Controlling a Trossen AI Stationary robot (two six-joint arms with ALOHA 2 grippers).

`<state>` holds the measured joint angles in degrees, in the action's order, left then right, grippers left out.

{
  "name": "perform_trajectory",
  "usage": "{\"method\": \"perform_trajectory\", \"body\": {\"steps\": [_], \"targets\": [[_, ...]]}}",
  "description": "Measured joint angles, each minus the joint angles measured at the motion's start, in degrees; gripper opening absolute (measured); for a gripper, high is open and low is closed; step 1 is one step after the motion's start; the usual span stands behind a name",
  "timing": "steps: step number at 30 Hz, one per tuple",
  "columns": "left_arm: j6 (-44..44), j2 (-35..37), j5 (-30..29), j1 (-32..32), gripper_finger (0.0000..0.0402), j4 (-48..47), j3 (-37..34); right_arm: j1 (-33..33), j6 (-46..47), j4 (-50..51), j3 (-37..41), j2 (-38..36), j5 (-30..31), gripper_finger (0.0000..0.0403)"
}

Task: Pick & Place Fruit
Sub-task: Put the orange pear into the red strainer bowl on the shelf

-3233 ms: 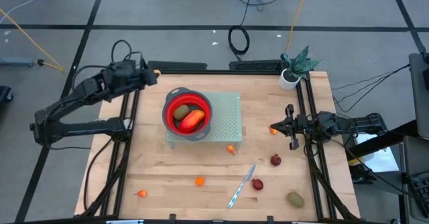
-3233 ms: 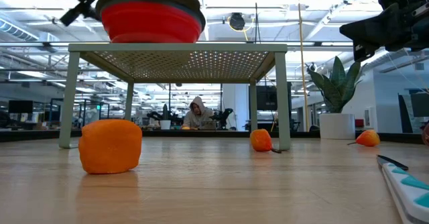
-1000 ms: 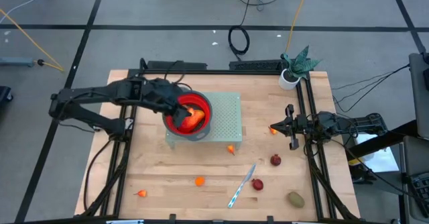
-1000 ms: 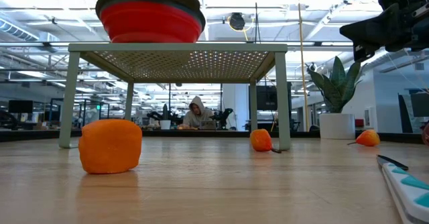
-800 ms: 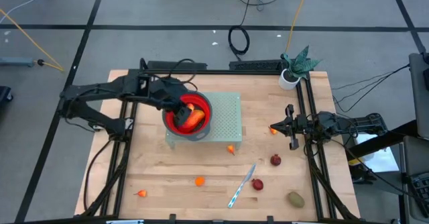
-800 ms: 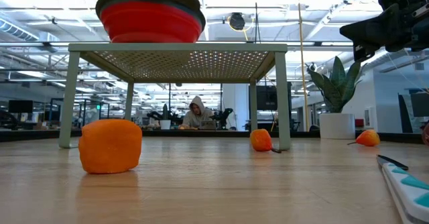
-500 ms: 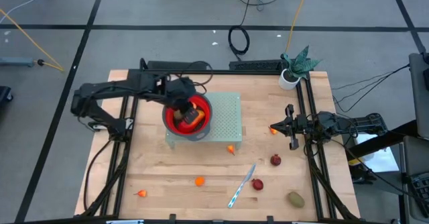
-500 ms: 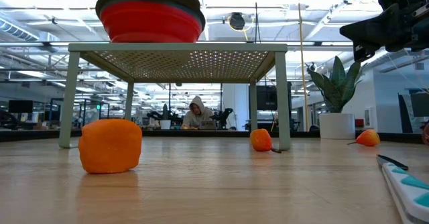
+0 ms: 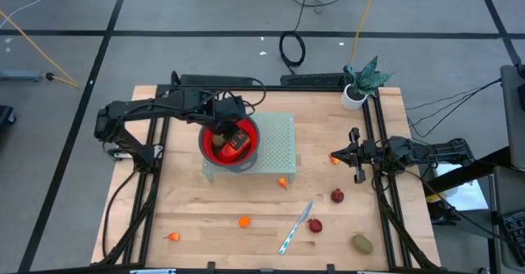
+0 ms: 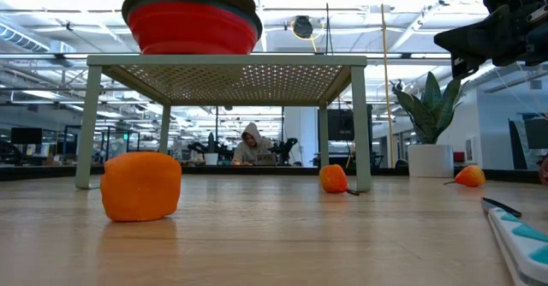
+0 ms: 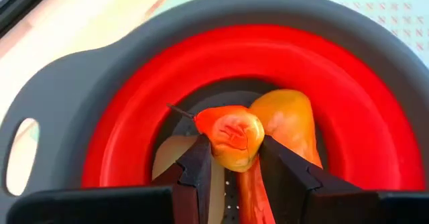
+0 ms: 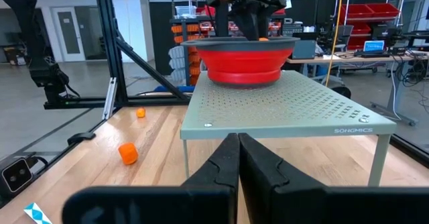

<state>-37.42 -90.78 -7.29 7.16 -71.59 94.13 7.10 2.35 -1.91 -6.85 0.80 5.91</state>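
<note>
A red collapsible bowl [image 9: 215, 151] with a grey rim [image 11: 80, 96] stands on a pale green perforated stand [image 9: 279, 147]. My left gripper [image 9: 230, 139] reaches down into the bowl, shut on a small orange-red fruit [image 11: 231, 135] with a dark stem. On the bowl's bottom lie an orange-yellow fruit [image 11: 285, 120] and a pale one [image 11: 171, 158]. Several more fruits lie on the table, among them an orange one [image 9: 244, 221], a dark red one [image 9: 337, 195] and an olive one [image 9: 362, 243]. My right gripper [image 9: 354, 155] waits shut at the table's right edge. My left gripper pinches the orange-red fruit by two opposite sides [image 11: 216, 151] between its two fingers [image 11: 200, 167]. The fingers come from above, pointing steeply down. The fruit is held over the middle of the bowl, above the fruits lying there, its stem [image 11: 179, 110] sticking out sideways.
A silver-and-blue knife [image 9: 295, 227] lies near the table's front edge. A potted plant [image 9: 359, 84] stands at the far right corner. Black rails [image 9: 156, 167] run along both sides of the table. Small fruits lie on the wood between the stand and the front edge.
My left arm has swung farther in over the bowl from the table's left. Its gripper has tipped from a shallow slant to pointing steeply down into the bowl.
</note>
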Motion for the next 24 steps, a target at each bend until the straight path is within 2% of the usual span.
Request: {"method": "perform_trajectory", "body": {"steps": [15,24], "targets": [[-0.4,0.0,-0.6,0.0,0.0109,-0.3,0.0,0.0,0.0,0.0,0.0,0.0,0.0,0.0],[-1.3,0.0,-2.7,0.0,0.0195,-0.3,0.0,0.0,0.0,0.0,0.0,0.0,0.0,0.0]]}}
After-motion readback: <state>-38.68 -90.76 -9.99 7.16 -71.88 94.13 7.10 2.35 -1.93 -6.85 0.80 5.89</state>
